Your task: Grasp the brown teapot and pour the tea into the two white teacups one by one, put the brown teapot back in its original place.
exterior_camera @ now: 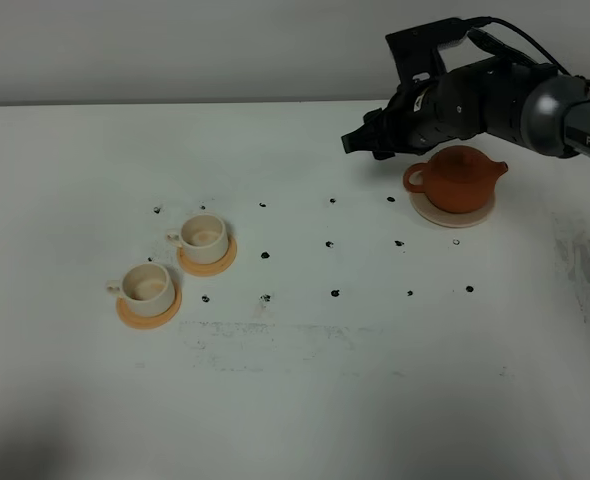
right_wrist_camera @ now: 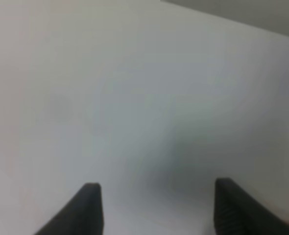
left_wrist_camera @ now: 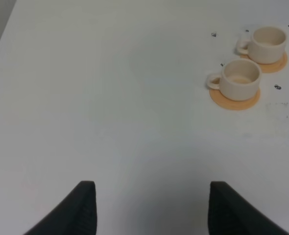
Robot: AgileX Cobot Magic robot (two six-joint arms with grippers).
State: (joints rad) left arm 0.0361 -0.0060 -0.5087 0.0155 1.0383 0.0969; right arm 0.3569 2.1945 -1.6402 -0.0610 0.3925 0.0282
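Now, counter (exterior_camera: 305, 400): white and flat, with faint grey scuffs toward the front and along the right edge.
Left claw (left_wrist_camera: 149, 208): seen only from its own wrist camera. Its two dark fingers (left_wrist_camera: 83, 210) are spread wide with bare counter between them, pinching nothing. It hangs well apart from the cups.
Front teacup (exterior_camera: 147, 284): cream-white and upright on the front saucer (exterior_camera: 147, 322), its small handle pointing left. It is the leftmost thing on the counter.
Rear teacup (exterior_camera: 204, 233): matching cup, upright on the rear saucer (exterior_camera: 207, 268), handle also pointing left. It stands just behind and to the right of the front one, and the two orange saucers sit close together.
Black dots (exterior_camera: 329, 243): small marks in rows across the middle of the counter, between the cups and the teapot.
Right claw (exterior_camera: 360, 140): fingers spread apart and empty. It hovers above the counter just left of and behind the teapot, apart from it. Its own wrist camera shows only blurred white counter between the fingers.
Brown teapot (exterior_camera: 460, 180): upright with its lid on, standing on the coaster at the right rear of the counter, well apart from the cups. Its handle points left, toward the claw, and its spout points right.
Coaster (exterior_camera: 453, 220): pale beige disc whose rim shows around the front of the teapot's base.
Right arm (exterior_camera: 535, 110): black, reaching in from the right edge above and behind the teapot.
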